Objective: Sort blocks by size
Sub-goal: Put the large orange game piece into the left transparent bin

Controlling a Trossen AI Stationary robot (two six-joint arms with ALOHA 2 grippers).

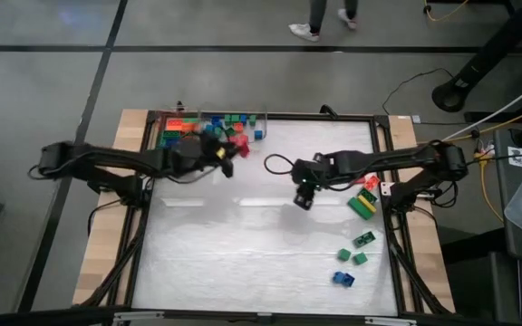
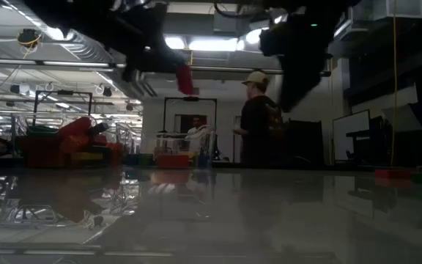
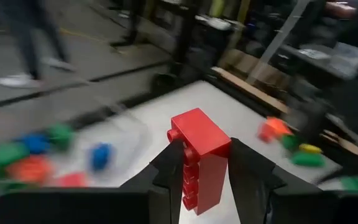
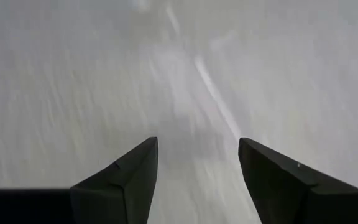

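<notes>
Holding a long red block (image 3: 201,155) between its closed fingers, the left gripper (image 1: 227,159) hangs just beside the pile of blocks (image 1: 208,129), on the side of that pile facing the table's middle. In the left wrist view the red block stands on end in the grip, studs turned to one side. In the low view it shows as a red piece (image 2: 185,79) lifted clear of the table (image 1: 243,244).

Pile of blocks: red, orange, green and blue pieces heaped at the table's far edge, left of centre; individual sizes there are hard to make out.

Right gripper (image 1: 304,200): well to the right of the pile and nearer the table's middle, over bare white surface, fingers (image 4: 126,180) spread apart with nothing between them.

Loose pieces, all far from the pile, on the table's right side: a long green block (image 1: 362,205) with orange (image 1: 369,182) and yellow bits beside it near the right rim; two small green blocks (image 1: 362,241) nearer the front; one blue block (image 1: 343,279) nearest the front edge.

A person (image 2: 258,117) stands in the room beyond the table.
</notes>
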